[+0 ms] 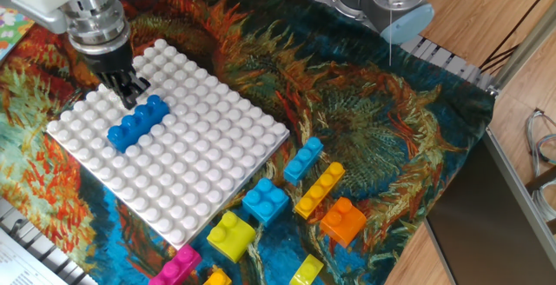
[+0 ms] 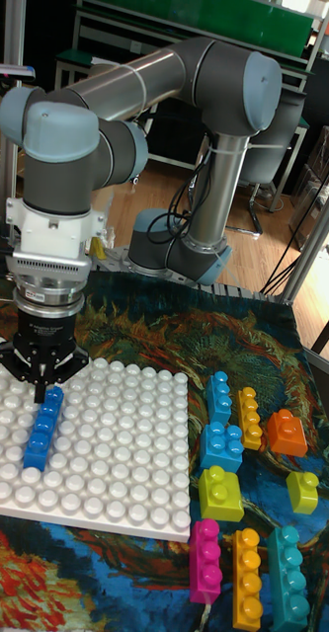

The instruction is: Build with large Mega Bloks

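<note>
Hovering just above dark blue brick point(image 1: 137, 122) on white baseplate point(image 1: 208, 159), fingers point(image 1: 127, 90) together, empty; risking clipping, unseating it.

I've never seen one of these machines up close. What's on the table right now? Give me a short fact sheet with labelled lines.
Arm: one grey robot arm, its gripper just above the white studded board
Gripper: holds nothing; open or shut is unclear
On the board: one long dark blue brick, lying flat near the gripper
Loose bricks beside the board: light blue, orange, yellow, pink
Table cover: colourful painted cloth
</note>
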Controlling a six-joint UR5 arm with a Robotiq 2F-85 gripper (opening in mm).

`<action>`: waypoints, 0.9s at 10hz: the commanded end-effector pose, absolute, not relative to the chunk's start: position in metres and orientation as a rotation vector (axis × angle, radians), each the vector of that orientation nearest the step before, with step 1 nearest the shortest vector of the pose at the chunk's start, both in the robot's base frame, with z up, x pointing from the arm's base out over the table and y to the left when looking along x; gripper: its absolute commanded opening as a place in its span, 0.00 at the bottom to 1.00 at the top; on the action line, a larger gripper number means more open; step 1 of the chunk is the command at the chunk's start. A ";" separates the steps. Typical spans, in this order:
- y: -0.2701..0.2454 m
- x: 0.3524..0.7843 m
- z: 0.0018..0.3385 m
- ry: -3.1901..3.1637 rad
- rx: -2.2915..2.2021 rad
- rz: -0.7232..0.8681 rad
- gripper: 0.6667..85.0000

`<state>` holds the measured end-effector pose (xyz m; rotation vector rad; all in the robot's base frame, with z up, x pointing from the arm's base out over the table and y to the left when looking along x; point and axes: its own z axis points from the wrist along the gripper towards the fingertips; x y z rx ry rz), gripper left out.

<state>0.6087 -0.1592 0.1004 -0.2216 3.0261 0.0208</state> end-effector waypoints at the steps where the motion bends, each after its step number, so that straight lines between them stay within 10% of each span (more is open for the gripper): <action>1: -0.161 0.614 0.107 2.992 -0.246 0.028 0.01; 9: -0.079 0.621 0.110 2.980 -0.087 0.060 0.01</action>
